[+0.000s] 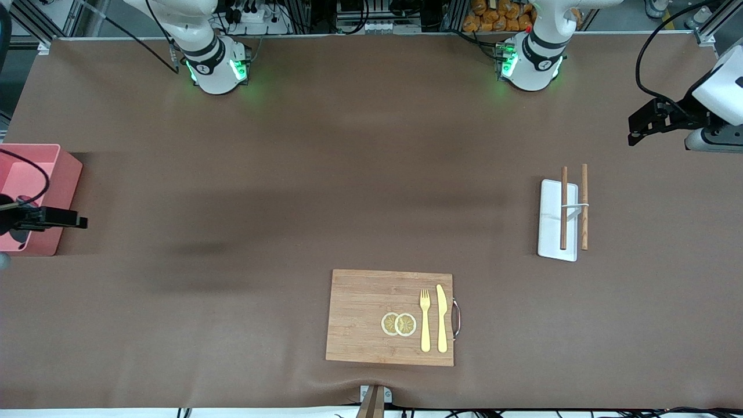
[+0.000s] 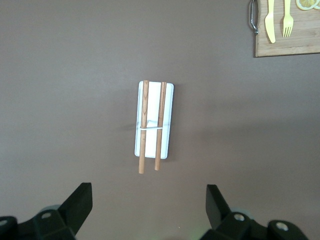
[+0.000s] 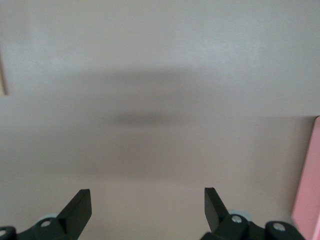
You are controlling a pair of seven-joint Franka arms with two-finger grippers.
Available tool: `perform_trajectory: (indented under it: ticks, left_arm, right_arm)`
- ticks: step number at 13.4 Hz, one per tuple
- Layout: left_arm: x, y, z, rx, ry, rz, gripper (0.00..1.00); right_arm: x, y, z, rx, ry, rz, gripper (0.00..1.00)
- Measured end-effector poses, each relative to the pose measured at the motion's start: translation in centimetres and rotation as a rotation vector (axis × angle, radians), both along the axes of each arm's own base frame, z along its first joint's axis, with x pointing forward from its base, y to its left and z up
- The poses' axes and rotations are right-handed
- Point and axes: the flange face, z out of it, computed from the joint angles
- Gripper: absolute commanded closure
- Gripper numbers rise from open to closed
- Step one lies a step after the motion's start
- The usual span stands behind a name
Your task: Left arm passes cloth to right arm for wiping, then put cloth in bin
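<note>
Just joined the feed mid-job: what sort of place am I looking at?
Likely a robotics lab bench: two arm bases bolted at a brown-covered table, aluminium framing, staged props like a cutting board.

We see two white arms with black joint bands and green lights at their bases (image 1: 217,67), black cables trailing off them. The left gripper (image 1: 635,130) and right gripper (image 1: 78,222) are black, with wedge-shaped fingers (image 2: 80,202) and small screws.

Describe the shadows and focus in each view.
Front view: sharp; broad soft shadow bands across the table, green glow at both arm bases. Left wrist view: crisp white tray casting a thin shadow. Right wrist view: hazy, one dark smudge of shadow, pink bin at the edge.
</note>
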Motion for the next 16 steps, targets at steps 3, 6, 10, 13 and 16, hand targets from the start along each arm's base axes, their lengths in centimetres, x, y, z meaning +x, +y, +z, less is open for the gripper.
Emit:
perform_trajectory:
  ticks: [3,6,10,13,16]
  left_arm:
    - [0.1,0.0,-0.1,0.000,0.002,0.000,0.00]
    - [0.2,0.0,-0.3,0.000,0.005,0.000,0.00]
    - [0.2,0.1,-0.3,0.000,0.003,0.002,0.00]
    - [0.2,0.1,0.3,-0.001,-0.012,0.013,0.00]
    - [0.2,0.6,1.2,-0.002,-0.029,0.021,0.00]
  right_arm:
    - [-1.8,4.6,4.2,-0.016,-0.045,-0.045,0.00]
    - [-4.0,5.2,6.7,-0.025,-0.132,-0.068,0.00]
    - [-7.4,5.5,6.0,-0.034,-0.185,-0.079,0.00]
    - [-8.1,6.5,5.8,-0.035,-0.191,-0.065,0.00]
    - [-7.9,7.8,6.5,-0.037,-0.218,-0.085,0.00]
